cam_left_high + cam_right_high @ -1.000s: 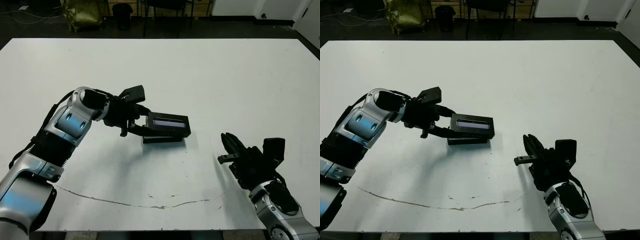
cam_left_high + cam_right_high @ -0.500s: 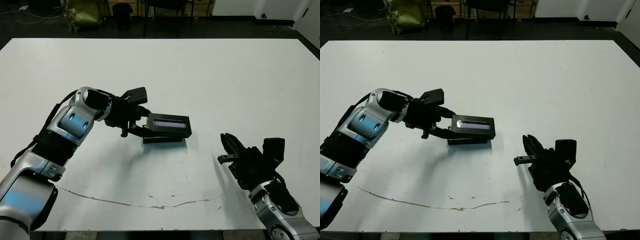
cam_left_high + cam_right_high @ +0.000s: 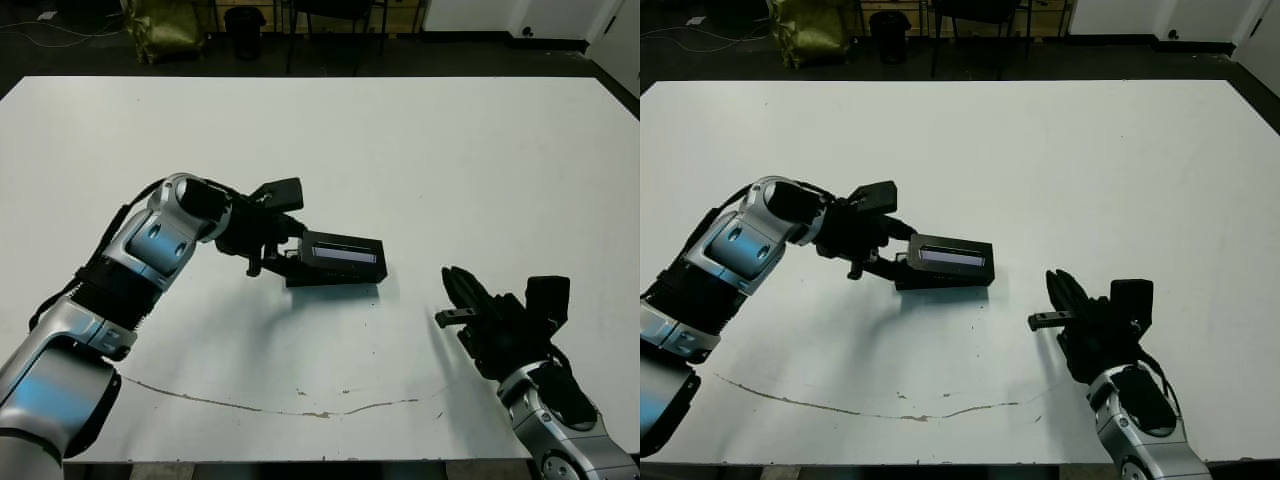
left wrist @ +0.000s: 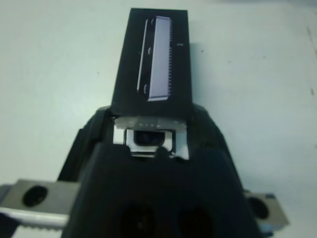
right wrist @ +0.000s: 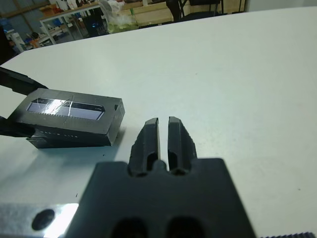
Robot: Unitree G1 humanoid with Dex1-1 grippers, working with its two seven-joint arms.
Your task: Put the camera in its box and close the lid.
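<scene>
The lid (image 3: 340, 256), a black cover with a glossy bluish-grey strip along its top, sits over the box (image 3: 325, 283) near the middle of the white table (image 3: 420, 150), and it is not seated square: it hangs over the box on the side toward the right arm, and a strip of the box shows under its near edge. The left gripper (image 3: 283, 257) is at the end of the lid that faces the left arm, and its two black fingers grip this end, one on each long side; the left wrist view shows the white lining of the box under that end of the lid. The camera cannot be seen in any view. The right gripper (image 3: 453, 287) hovers over the right part of the table, well apart from the box, with its fingers (image 5: 151, 139) pressed together on nothing
</scene>
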